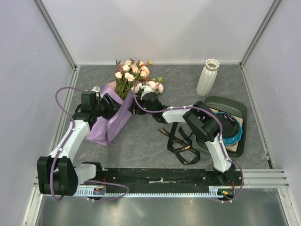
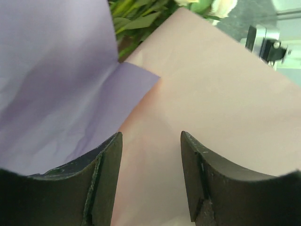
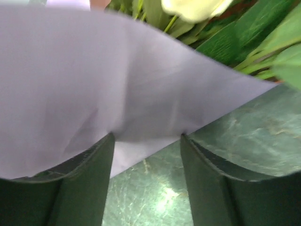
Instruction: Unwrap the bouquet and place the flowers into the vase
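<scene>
Left hand (image 2: 150, 136) — fingers apart, bouquet (image 1: 123, 101) paper just ahead | right hand (image 3: 146, 136) — apart, its lilac edge across fingertips

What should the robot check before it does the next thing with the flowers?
1. Ribbon untied: ok, it lies on the table.
2. Paper off the flowers: not ok, it wraps the stems.
3. Vase upright: ok.
4. Left gripper open at the paper: ok.
5. Right gripper open astride the paper's edge: ok.
</scene>
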### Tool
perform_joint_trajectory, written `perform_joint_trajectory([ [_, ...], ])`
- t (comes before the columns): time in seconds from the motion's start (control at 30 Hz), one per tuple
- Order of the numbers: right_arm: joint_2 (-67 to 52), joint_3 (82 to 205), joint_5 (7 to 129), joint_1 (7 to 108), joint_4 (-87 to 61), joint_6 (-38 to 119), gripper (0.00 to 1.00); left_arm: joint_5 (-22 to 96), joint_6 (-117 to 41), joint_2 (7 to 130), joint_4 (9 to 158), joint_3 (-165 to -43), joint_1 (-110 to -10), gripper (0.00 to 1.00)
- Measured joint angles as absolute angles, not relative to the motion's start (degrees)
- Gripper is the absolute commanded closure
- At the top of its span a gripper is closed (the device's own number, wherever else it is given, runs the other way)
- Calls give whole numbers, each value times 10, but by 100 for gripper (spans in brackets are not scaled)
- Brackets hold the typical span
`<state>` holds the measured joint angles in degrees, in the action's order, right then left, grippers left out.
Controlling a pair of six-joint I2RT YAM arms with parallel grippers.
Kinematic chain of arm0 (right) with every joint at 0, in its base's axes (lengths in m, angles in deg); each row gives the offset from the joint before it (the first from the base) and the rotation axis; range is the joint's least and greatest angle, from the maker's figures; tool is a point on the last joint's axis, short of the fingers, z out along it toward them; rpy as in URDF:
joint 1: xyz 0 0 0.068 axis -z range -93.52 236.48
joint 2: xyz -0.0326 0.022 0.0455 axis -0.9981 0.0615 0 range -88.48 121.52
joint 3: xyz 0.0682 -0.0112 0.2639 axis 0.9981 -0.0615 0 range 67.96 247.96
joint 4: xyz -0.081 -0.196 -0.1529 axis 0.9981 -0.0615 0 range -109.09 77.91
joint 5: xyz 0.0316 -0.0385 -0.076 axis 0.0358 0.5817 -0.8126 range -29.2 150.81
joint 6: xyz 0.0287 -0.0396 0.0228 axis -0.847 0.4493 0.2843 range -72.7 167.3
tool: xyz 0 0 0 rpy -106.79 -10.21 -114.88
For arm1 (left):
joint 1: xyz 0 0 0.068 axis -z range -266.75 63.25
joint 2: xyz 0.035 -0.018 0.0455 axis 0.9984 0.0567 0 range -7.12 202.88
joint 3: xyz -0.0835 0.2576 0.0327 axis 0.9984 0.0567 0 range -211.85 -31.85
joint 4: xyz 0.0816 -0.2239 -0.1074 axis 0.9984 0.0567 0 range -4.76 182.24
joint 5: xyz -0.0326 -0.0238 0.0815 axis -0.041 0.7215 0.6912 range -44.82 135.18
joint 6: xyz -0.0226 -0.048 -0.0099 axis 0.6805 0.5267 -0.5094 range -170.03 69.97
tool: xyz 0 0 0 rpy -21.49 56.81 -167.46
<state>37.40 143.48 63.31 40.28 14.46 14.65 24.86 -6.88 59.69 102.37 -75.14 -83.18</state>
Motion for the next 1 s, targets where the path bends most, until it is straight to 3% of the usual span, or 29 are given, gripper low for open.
perform_joint_trajectory([
  [0.23,298,1439,568,422,-12,178,20,176,-70,594,1000,-731,-832,40],
  [0.5,17,1282,448,440,-214,229,17,92,-63,530,985,-629,-806,30],
  [0.67,-118,1277,435,444,-284,253,18,71,-70,483,1017,-626,-790,28],
  [0.83,-152,1289,529,433,-249,255,32,137,-115,460,1122,-700,-789,29],
  [1.0,-52,1278,635,374,-150,213,44,246,-186,503,1201,-815,-783,32],
])
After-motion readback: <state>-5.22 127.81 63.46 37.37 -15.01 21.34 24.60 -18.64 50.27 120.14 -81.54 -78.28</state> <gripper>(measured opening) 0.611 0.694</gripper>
